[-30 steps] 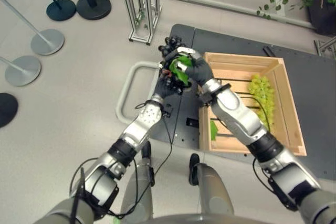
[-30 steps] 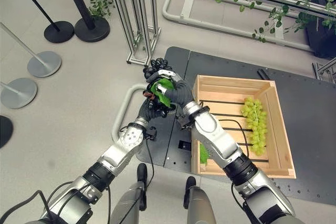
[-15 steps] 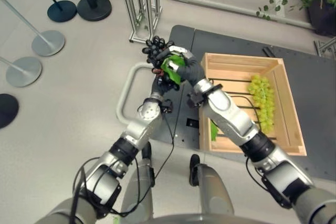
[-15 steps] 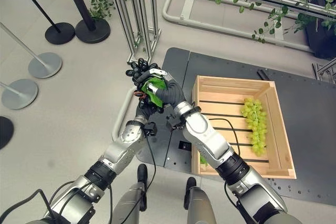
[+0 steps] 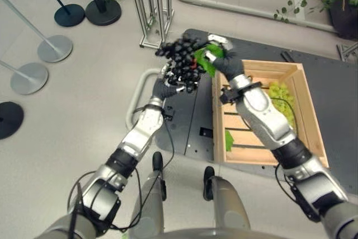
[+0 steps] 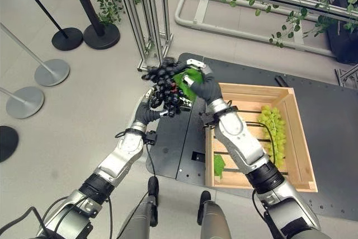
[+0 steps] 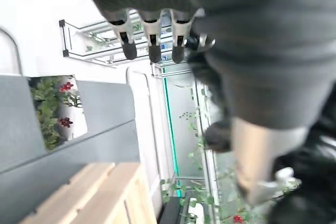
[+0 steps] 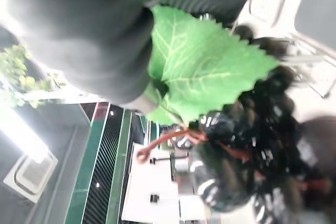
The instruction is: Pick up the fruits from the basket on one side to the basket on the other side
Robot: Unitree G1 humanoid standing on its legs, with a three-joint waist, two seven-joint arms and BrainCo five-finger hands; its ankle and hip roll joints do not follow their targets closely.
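While right hand [image 6: 206, 87] grips it | dark grapes [image 6: 166, 85], green leaf | left hand [image 6: 149, 111] beneath, fingers straight

The dark grape bunch [image 6: 166, 87] with a green leaf [image 6: 188, 79] at its stem end is lifted in the air, just left of the far-left corner of the wooden crate [image 6: 299, 138]. A green grape bunch [image 6: 273, 130] lies lengthwise inside the crate, along its right wall. A loose green leaf [image 6: 218, 164] lies at the crate's front-left corner.
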